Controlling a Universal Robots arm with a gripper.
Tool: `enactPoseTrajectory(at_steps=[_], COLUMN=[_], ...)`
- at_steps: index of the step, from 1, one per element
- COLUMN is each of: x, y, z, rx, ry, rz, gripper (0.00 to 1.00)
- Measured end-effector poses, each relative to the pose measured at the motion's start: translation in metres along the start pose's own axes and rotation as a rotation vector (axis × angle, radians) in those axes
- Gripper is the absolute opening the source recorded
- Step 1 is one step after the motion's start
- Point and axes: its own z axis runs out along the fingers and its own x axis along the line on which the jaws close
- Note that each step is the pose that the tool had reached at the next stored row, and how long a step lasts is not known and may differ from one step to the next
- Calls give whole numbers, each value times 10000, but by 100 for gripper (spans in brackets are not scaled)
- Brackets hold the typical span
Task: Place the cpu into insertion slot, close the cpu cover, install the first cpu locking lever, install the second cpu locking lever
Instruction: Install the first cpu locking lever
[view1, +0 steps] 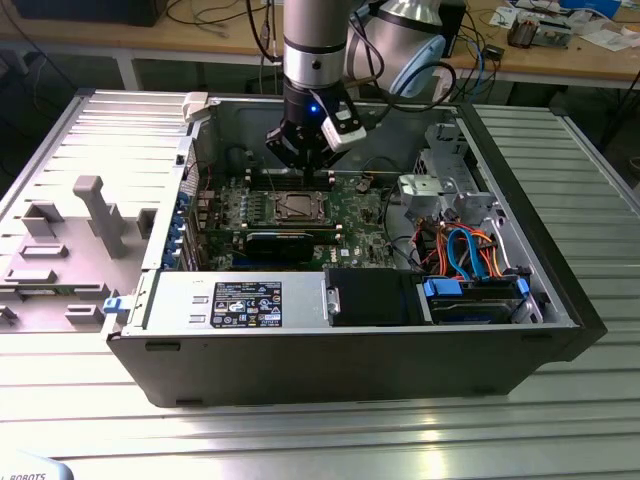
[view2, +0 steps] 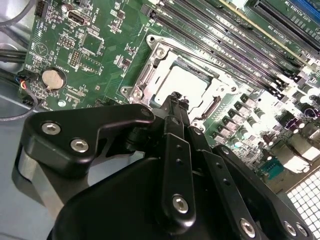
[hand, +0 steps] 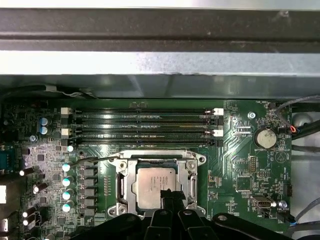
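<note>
Fingertips of the gripper (view2: 175, 100) are sitting pressed together with nothing between them, their black tips hovering over the near edge of the cpu (view2: 186, 85), which is lying flat inside the insertion slot (view2: 150, 75). In the first wrist view the same tips (hand: 169, 196) are overlapping the chip's (hand: 155, 186) lower edge; whether they are touching the metal I cannot tell. The cpu cover (hand: 125, 187) is lying down around the chip as a silver frame, its window showing the dull grey top. A thin wire lever (hand: 92, 160) is reaching out from one corner of the socket surround across the green board (hand: 240, 175). Long black memory slots (hand: 142, 125) are running along the board beside the socket, toward the case wall, and a round coin cell (hand: 265, 137) is sitting near the board's far corner. In the exterior view the arm (view1: 315, 40) is coming down into the open computer case (view1: 330, 350), the gripper (view1: 305, 165) hanging above the socket (view1: 298, 206) in the board's middle.
</note>
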Motion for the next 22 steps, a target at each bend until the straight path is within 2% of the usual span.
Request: enactPoseTrajectory(at_steps=[8,11,14,22], x=[19,73,161,306], y=[0,0,1,2], z=[-16,-18,-18,-19], rx=[-1,1,0,0], ry=[-2,-2,-8,-11], rz=[1,0,0,1], gripper=[11,11,11,11])
